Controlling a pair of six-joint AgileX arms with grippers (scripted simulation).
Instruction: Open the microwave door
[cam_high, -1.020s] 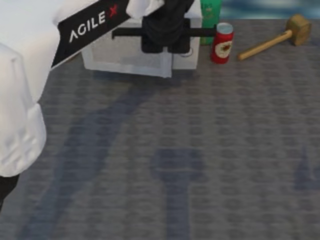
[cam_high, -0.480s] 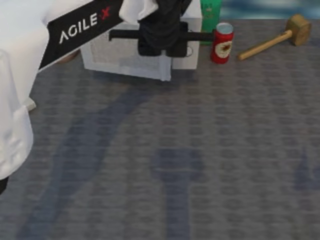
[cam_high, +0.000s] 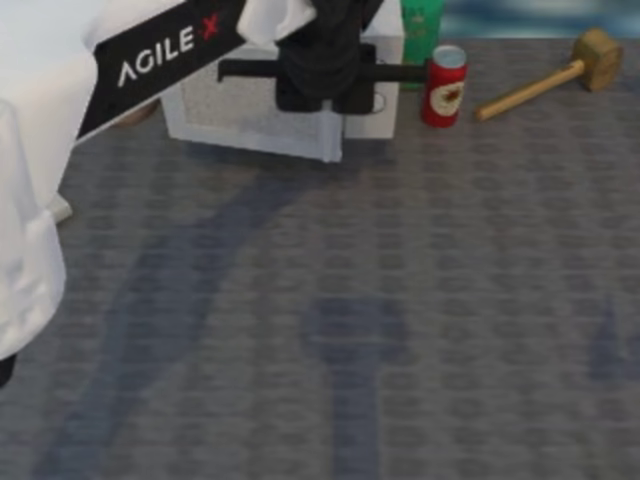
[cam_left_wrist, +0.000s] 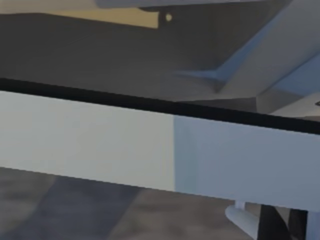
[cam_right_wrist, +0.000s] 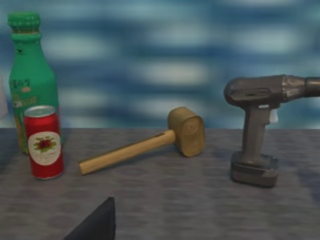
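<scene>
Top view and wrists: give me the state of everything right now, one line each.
microwave door: slightly ajar
left gripper: at the door's handle edge
red can: upright
green bottle: upright, capped
wooden mallet: lying flat
drill: standing on its base

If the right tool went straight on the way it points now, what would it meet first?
Judging from the right wrist view, the right tool faces the wooden mallet. The place where the mallet's handle meets its head looks nearest that line, though depth is unclear.
</scene>
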